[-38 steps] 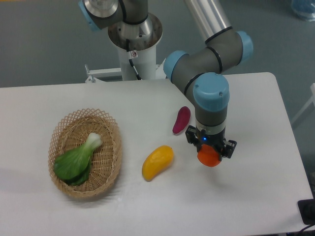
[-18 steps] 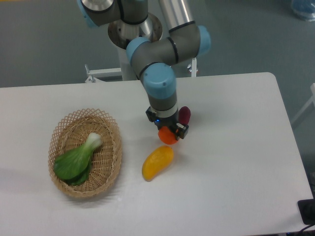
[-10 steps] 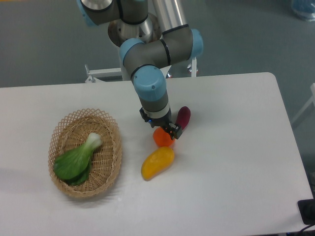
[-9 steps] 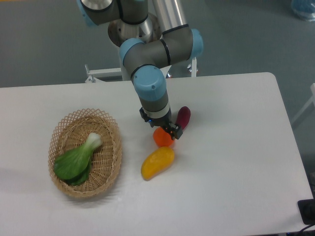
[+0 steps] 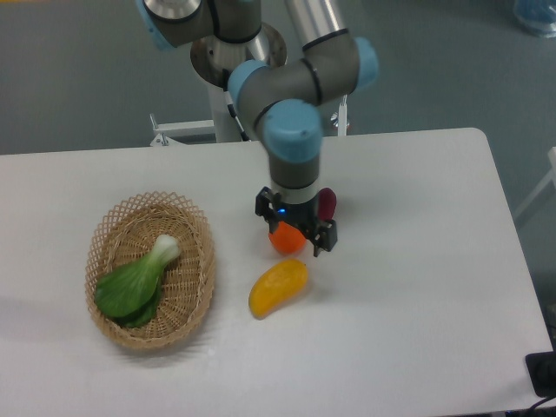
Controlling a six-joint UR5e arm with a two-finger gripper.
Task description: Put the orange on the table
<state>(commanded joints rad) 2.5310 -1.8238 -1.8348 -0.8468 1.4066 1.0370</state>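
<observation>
The small round orange (image 5: 284,240) lies on the white table (image 5: 417,287) near its middle, just above the yellow-orange fruit. My gripper (image 5: 295,226) hangs straight down right over the orange, which is partly hidden by it. The jaws stand spread, one on each side of the orange, wider than the fruit. They look open and off it.
An elongated yellow-orange mango-like fruit (image 5: 278,287) lies just in front of the orange. A slim purple vegetable (image 5: 327,203) lies right behind the gripper. A wicker basket (image 5: 201,228) with a green leafy vegetable (image 5: 137,280) stands at the left.
The gripper carried the orange from the right to the middle of the table, lowered it beside the mango-like fruit, then spread its jaws and rose slightly off it.
</observation>
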